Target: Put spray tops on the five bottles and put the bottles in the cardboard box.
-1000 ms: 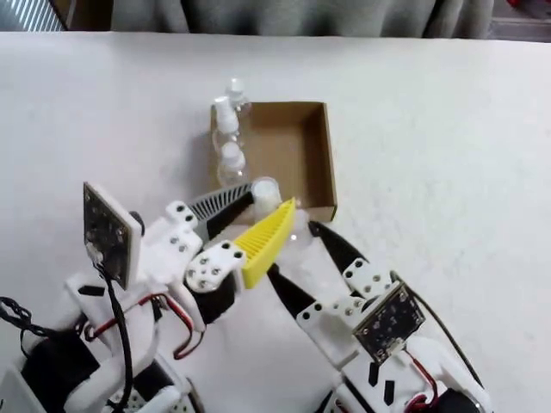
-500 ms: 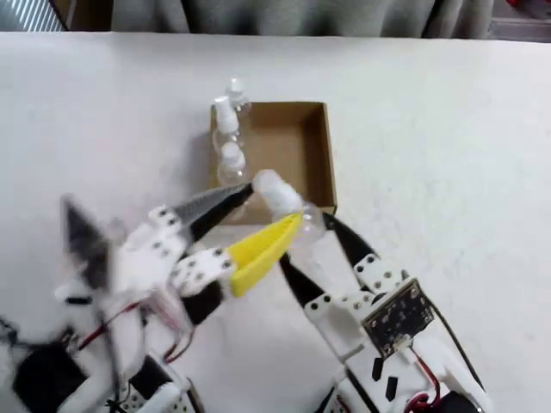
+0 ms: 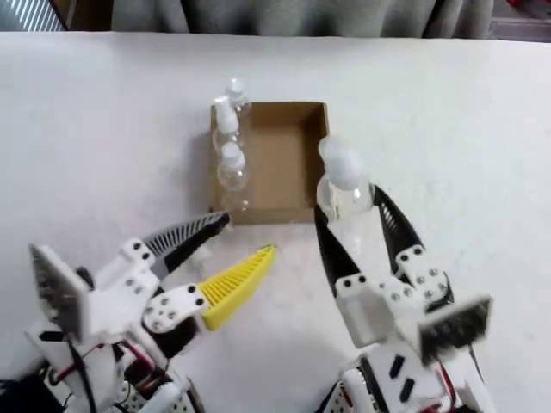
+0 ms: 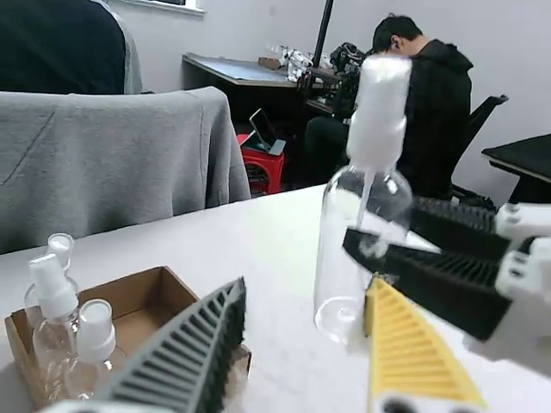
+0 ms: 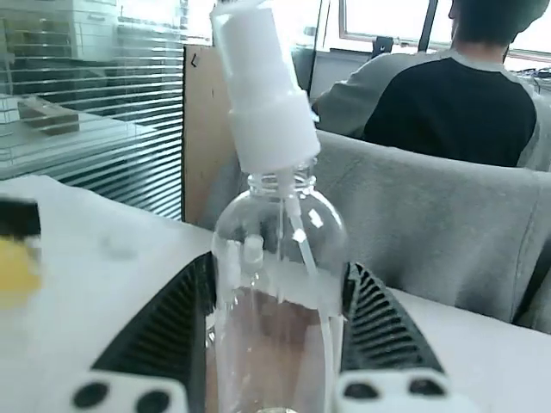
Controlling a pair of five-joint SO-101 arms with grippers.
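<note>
Starting on the left, our left claw (image 3: 248, 234) sits low over the table (image 3: 448, 103) with its jaws spread wide and nothing between them, the grey finger (image 3: 185, 234) on the outside and the yellow finger (image 3: 237, 280) on the inside. From its own camera the left claw (image 4: 306, 288) looks just as gaping. Just past its fingertips is the cardboard box (image 3: 280, 163), with its near wall just beyond the grey tip. Three small bottles (image 3: 231, 159) with white tops line the box wall straight ahead of that grey finger. Two are clearly inside, but we honestly can't tell whether the farthest one, at the far corner, is in or just outside. The same trio (image 4: 60, 310) shows in the left wrist view. Over on the right, our right claw (image 3: 349, 202) is clamped around a clear bottle (image 3: 343, 185), one black finger on each side of its body. The bottle stands upright with its spray top (image 3: 337, 159) on, poking out past the fingertips. It hangs over the box's corner nearest this claw. Its wrist cam shows the right claw (image 5: 277, 271) hugging the bottle (image 5: 275, 292), spray top (image 5: 263, 95) up.
</note>
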